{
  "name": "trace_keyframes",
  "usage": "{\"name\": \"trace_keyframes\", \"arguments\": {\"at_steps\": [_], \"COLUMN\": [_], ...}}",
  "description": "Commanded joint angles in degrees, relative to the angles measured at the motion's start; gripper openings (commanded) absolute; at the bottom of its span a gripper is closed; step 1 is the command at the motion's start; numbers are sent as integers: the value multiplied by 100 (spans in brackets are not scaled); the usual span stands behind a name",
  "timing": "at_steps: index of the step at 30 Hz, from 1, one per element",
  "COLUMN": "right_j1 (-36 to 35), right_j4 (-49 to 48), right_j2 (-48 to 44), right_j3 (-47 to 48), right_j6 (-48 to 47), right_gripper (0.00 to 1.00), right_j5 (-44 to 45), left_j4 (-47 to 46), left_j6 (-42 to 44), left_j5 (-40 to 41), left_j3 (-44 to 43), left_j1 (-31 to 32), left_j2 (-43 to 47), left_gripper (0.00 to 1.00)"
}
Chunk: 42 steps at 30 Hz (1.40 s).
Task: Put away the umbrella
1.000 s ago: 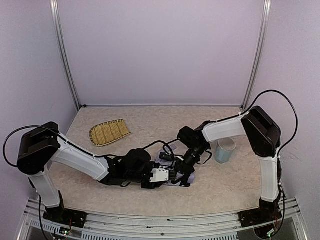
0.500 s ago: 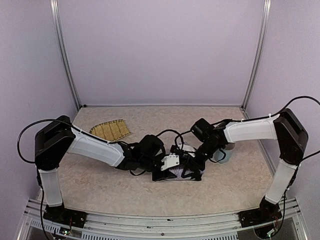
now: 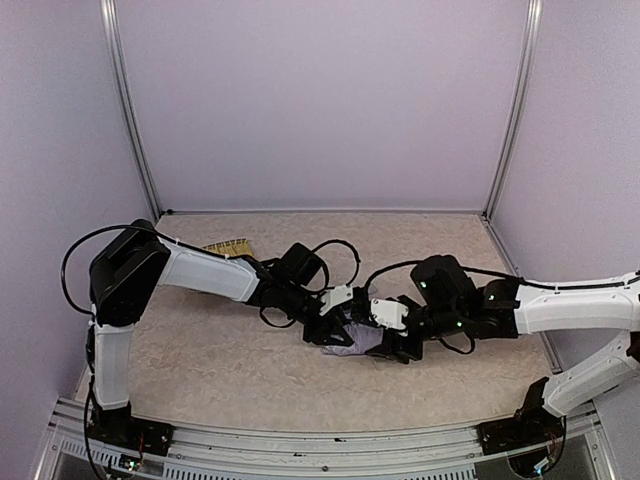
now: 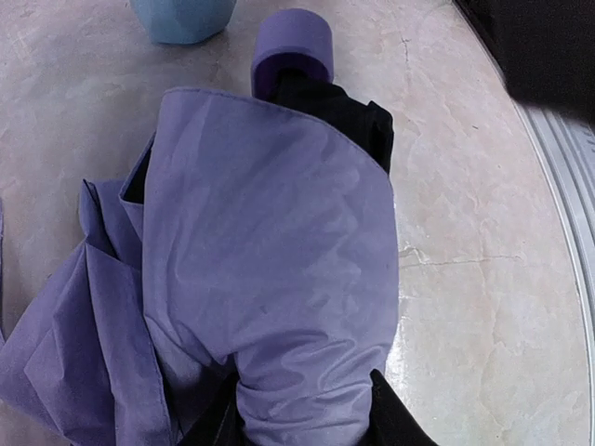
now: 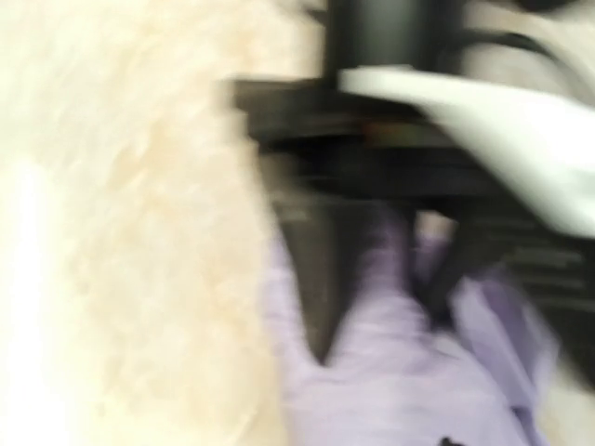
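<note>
The umbrella (image 3: pixel 352 340) lies as a crumpled lavender bundle on the table's middle. In the left wrist view its fabric (image 4: pixel 270 242) fills the frame, with black lining and the lavender handle knob (image 4: pixel 293 42) at the far end. My left gripper (image 4: pixel 302 409) is shut on a fold of the canopy, one black finger on each side. From above, the left gripper (image 3: pixel 328 332) sits at the bundle's left end. My right gripper (image 3: pixel 390 348) is at the bundle's right end, its jaws hidden. The right wrist view is blurred and shows the left gripper's fingers (image 5: pixel 321 288) on the fabric.
A light blue cup (image 4: pixel 181 14) stands just past the handle knob. A woven straw tray (image 3: pixel 228 246) lies at the back left, half hidden by my left arm. The table's metal front rail (image 4: pixel 567 186) runs along the right of the left wrist view.
Both grippers and the umbrella are still near the table's middle. My right arm has dropped low and stretched in from the right, and now covers the cup in the top view.
</note>
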<state>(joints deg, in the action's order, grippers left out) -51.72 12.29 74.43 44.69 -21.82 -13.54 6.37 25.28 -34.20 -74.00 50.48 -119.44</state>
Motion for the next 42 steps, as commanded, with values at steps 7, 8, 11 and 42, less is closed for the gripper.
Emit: {"name": "trace_keyframes", "arguments": {"at_steps": [7, 8, 11, 42], "right_j1": [-854, -849, -852, -309], "right_j4": [-1098, -1138, -1083, 2776], "right_j2": [1070, 1244, 1675, 3250], "right_j3": [-259, -206, -78, 1461], "right_j6": [-1404, -1442, -1529, -40], "right_gripper": [77, 77, 77, 15], "right_j5": [2983, 3117, 3169, -660], "left_j4": [2815, 2870, 2935, -3767], "left_j6": [103, 123, 154, -361], "left_j5": [-14, -2, 39, 737], "left_j3": [-127, -144, -150, 4017], "left_j1": [-135, -135, -142, -405], "left_j2": [-1038, -1048, -1047, 3265], "left_gripper": [18, 18, 17, 65]}}
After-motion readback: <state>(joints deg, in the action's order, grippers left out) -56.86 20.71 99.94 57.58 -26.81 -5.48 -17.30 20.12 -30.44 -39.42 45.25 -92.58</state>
